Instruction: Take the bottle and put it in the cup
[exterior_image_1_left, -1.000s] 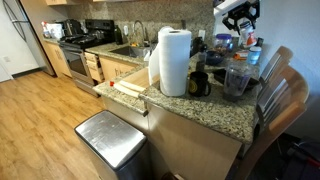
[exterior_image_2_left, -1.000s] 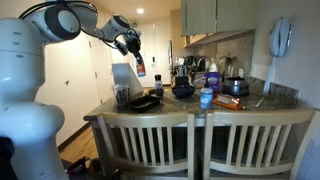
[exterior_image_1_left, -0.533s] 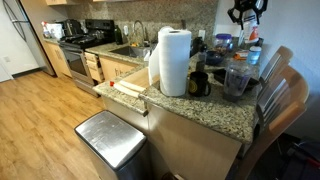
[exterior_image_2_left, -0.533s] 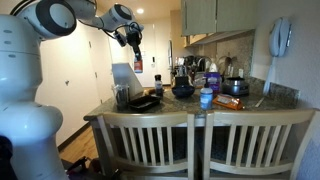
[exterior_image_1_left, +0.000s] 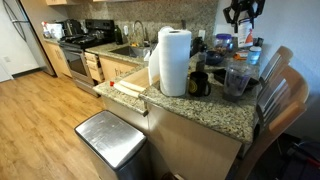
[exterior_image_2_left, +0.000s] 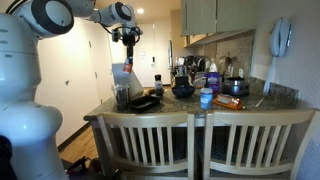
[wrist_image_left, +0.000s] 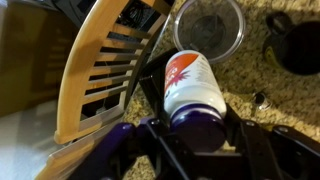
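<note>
I have the end effector clamped on the white-labelled bottle, suspended above the worktop near the clear cup. The height, I judge, lets the bottle clear the cup's rim.

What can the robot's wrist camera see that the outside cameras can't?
Only the wrist view shows the bottle close up, with its white and orange label, clamped in the gripper. It also looks down into the clear cup just past the bottle. Only the exterior views show the paper towel roll, the metal trash can, the stove and the robot's white arm. Both show the gripper, a wooden chair and the speckled counter.
</note>
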